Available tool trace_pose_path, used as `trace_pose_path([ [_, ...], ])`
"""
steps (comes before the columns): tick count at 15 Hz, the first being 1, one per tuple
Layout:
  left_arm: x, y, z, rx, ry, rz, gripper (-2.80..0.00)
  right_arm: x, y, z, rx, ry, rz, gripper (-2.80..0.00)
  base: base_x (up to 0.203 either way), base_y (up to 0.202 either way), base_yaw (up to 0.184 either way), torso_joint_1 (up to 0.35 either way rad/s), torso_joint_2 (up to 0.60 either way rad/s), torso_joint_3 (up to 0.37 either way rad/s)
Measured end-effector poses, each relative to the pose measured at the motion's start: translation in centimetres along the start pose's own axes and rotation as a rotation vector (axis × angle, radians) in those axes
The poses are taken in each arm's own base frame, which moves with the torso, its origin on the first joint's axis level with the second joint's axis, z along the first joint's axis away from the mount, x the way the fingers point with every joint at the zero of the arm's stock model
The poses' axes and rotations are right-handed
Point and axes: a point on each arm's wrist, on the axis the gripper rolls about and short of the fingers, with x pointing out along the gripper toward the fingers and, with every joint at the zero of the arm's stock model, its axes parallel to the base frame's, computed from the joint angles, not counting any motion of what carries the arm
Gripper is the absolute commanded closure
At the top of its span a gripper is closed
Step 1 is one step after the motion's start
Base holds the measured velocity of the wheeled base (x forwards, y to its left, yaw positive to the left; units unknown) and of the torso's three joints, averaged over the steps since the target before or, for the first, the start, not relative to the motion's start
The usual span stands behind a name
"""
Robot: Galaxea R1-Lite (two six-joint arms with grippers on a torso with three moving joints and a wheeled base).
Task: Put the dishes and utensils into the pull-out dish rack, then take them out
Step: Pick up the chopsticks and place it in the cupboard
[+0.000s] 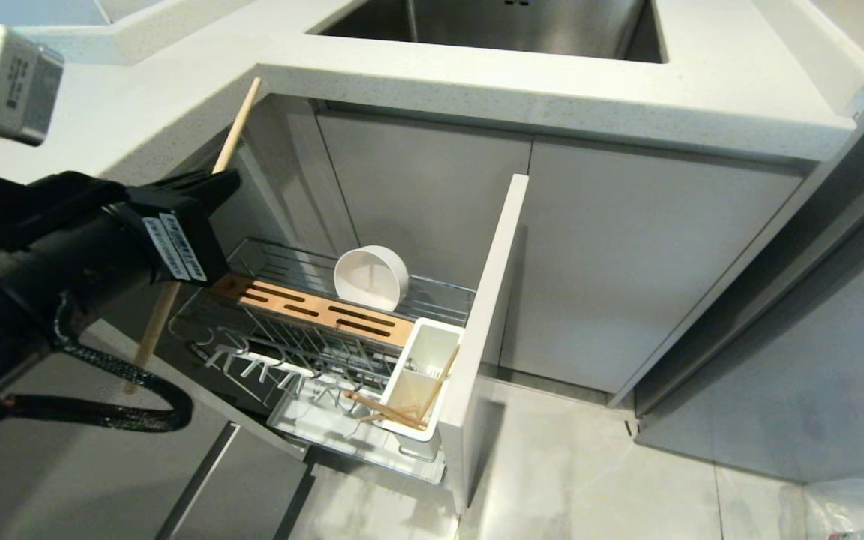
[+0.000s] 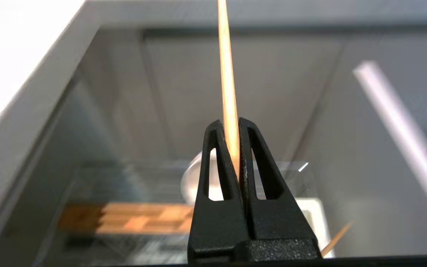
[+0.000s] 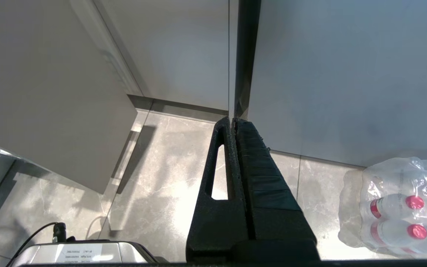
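Your left gripper was clamped on one chopstick, held above the left end of the pull-out dish rack. The bowl stood on edge along the rack's back side, and other chopsticks leaned in the utensil cup at its front end. Your right gripper hung pressed together over the floor.

White speckled table with steel sink; grey cabinet doors; pale marbled floor tiles, bottled-water pack
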Motion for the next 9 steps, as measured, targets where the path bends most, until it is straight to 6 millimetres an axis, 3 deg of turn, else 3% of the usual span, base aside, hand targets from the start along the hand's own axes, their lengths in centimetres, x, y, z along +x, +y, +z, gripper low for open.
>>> trace_pose_path([
  [6,2.3,-5.5,-0.9,-0.150,-0.146,0.041,0.00,0.0,0.0,0.0,0.000,0.000,0.000,0.00,0.000,0.000,0.000,0.000,0.00,0.000],
  [9,3.9,-7.0,-2.2,-0.209,-0.212,0.072,0.00,0.0,0.0,0.0,0.000,0.000,0.000,0.00,0.000,0.000,0.000,0.000,0.00,0.000],
])
